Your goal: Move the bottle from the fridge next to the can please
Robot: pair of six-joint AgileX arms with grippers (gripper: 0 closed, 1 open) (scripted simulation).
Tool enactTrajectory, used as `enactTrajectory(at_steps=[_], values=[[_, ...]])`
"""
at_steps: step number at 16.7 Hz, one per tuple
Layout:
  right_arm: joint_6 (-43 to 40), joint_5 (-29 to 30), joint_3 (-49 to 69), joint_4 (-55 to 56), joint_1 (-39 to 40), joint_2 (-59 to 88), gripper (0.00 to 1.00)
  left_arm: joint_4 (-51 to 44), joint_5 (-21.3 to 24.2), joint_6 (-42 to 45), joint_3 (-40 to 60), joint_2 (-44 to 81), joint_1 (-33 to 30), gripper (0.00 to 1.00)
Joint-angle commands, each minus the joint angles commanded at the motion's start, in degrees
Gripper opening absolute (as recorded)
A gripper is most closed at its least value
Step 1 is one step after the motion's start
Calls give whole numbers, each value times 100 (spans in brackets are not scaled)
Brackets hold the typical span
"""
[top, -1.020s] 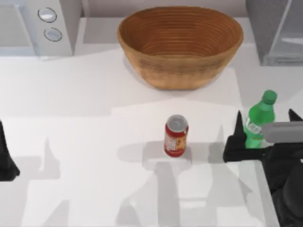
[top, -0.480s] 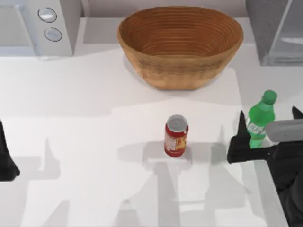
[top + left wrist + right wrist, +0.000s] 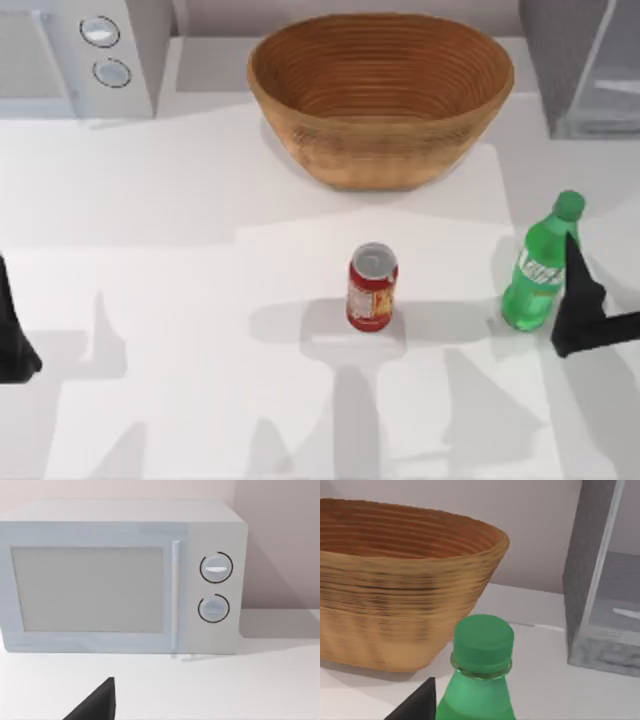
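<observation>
Upright on the white table [image 3: 200, 250], out of the fridge [image 3: 580, 60]: the green soda bottle [image 3: 535, 270], cap on, white-lettered label facing the camera, in the top view's right part. To its left, on about the same line and apart from it with bare table between, the small red can [image 3: 372, 288], also upright, silver top showing. Just beside the bottle on its right, overlapping its edge in the top view, the dark right gripper [image 3: 585, 315], reaching in from the right edge; cannot tell whether released or clenched, nor whether touching the bottle. From the right wrist camera, close up: the bottle's green cap and neck [image 3: 482, 645], a dark tip of the right gripper [image 3: 415, 705] beside it, the woven wooden basket [image 3: 395, 595] behind, and the grey speckled fridge [image 3: 585, 570] with its pale door. At the back of the table, from the top view's left to right: white microwave [image 3: 80, 50] with two round knobs, basket [image 3: 380, 95], fridge. Parked at the left edge, well away from can and bottle: the left gripper [image 3: 12, 345], facing the microwave [image 3: 125, 575] in its own wrist view; grip state likewise impossible to tell.
</observation>
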Motion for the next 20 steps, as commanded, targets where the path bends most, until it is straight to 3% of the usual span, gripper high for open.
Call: enactTrajectory(at_steps=[6, 11, 15, 20], values=[[-6, -1184, -246, -2868, -1508, -3235, 100, 0, 0, 0, 0, 0, 0, 100], [178, -1833, -285, -4705, -2536, -5358, 100, 0, 0, 0, 0, 0, 0, 100], [281, -2070, -263, -5406, -2920, -6134, 100, 0, 0, 0, 0, 0, 0, 100], [282, -2075, -254, -5434, -2924, -6158, 100, 0, 0, 0, 0, 0, 0, 100]])
